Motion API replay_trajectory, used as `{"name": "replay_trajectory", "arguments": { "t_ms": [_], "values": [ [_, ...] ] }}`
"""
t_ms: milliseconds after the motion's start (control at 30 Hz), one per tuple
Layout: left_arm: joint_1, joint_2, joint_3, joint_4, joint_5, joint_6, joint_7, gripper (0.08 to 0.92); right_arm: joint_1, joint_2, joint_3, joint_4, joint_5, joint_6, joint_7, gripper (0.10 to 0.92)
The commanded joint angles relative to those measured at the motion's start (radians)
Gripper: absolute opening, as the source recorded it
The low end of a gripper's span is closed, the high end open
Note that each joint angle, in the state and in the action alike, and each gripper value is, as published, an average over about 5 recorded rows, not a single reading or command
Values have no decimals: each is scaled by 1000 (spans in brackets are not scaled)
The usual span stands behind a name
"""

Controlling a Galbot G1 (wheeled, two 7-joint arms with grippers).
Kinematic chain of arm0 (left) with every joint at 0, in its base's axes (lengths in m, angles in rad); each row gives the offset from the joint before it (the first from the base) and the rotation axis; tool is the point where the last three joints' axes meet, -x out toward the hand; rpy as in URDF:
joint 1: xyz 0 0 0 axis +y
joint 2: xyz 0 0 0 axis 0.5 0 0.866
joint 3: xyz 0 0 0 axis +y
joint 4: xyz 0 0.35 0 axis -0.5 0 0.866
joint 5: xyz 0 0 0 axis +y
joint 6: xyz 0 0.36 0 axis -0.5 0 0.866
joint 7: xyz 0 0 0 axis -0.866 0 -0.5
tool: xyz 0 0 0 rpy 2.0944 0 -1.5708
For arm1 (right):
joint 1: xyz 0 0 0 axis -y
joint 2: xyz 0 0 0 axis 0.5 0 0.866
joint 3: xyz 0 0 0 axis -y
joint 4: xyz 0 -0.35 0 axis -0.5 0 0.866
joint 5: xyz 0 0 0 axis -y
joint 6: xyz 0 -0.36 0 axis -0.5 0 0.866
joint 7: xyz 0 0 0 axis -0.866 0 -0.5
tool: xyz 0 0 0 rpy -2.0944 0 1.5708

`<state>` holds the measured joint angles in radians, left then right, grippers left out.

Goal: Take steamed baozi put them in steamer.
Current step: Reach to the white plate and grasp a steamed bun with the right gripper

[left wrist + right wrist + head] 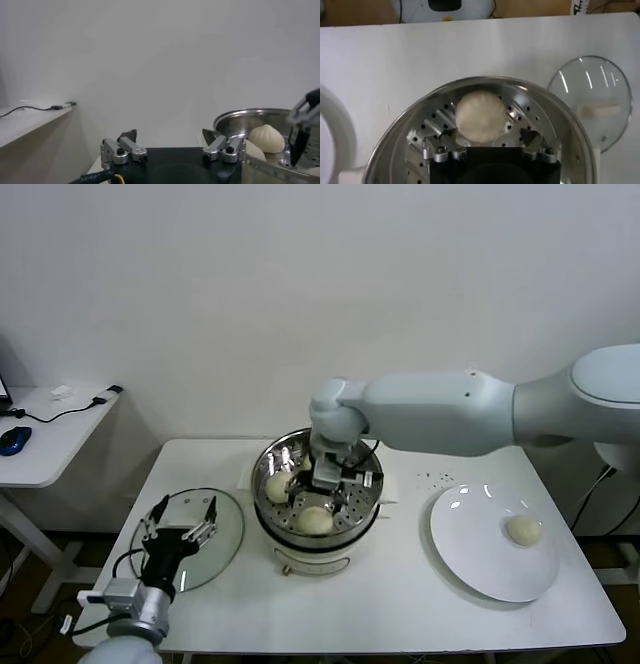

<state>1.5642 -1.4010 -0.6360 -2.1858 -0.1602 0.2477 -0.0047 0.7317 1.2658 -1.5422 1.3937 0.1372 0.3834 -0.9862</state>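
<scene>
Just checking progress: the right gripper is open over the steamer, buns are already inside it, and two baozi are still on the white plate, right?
Not quite: the white plate holds only one baozi, as the head view shows. The rest stands: the right gripper is open over the steamer, with buns already inside.

There are three steamed baozi point(278, 487) point(316, 521) that show in one steamer point(270, 524). One more baozi point(524, 530) lies on one white plate point(470, 559). There is one glass lid point(222, 529).
</scene>
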Motion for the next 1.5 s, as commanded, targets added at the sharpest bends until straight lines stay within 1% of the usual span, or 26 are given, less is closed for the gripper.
{"name": "replay_trajectory", "arguments": {
  "t_ms": [33, 100, 200, 267, 367, 500, 600, 800, 933, 1067, 1333, 1500],
  "values": [
    [2, 5, -2, -2, 0, -1, 1, 823, 165, -160, -28, -51, 287, -11, -104, 823],
    [3, 8, -5, -4, -2, -2, 2, 823, 199, -225, -55, -64, 344, -59, -118, 823],
    [5, 11, -9, -5, -6, -4, 2, 823, 263, -342, -135, -69, 419, -169, -120, 823],
    [7, 12, -10, -6, -9, -6, 1, 823, 304, -425, -202, -68, 444, -232, -115, 823],
    [10, 12, -8, -9, -12, -8, 1, 823, 345, -540, -283, -68, 446, -285, -113, 823],
    [15, 13, -3, -17, -14, -9, 0, 823, 355, -672, -362, -58, 410, -318, -113, 823],
    [18, 14, 0, -23, -14, -9, 0, 823, 309, -748, -386, -62, 340, -334, -105, 823],
    [21, 16, 0, -25, -14, -9, -1, 823, 114, -864, -295, -101, 231, -374, -76, 823],
    [20, 12, 1, -21, -10, -9, -1, 823, -71, -908, -126, -146, 180, -394, -61, 823],
    [17, 6, 6, -14, 1, -7, 0, 823, -255, -909, 48, -214, 126, -404, -47, 823],
    [7, 2, 9, 4, 17, -4, 1, 823, -382, -812, 158, -327, 93, -404, -32, 823],
    [3, -7, 13, 9, 26, -2, 1, 823, -430, -755, 188, -367, 83, -407, -24, 823]
  ]
}}
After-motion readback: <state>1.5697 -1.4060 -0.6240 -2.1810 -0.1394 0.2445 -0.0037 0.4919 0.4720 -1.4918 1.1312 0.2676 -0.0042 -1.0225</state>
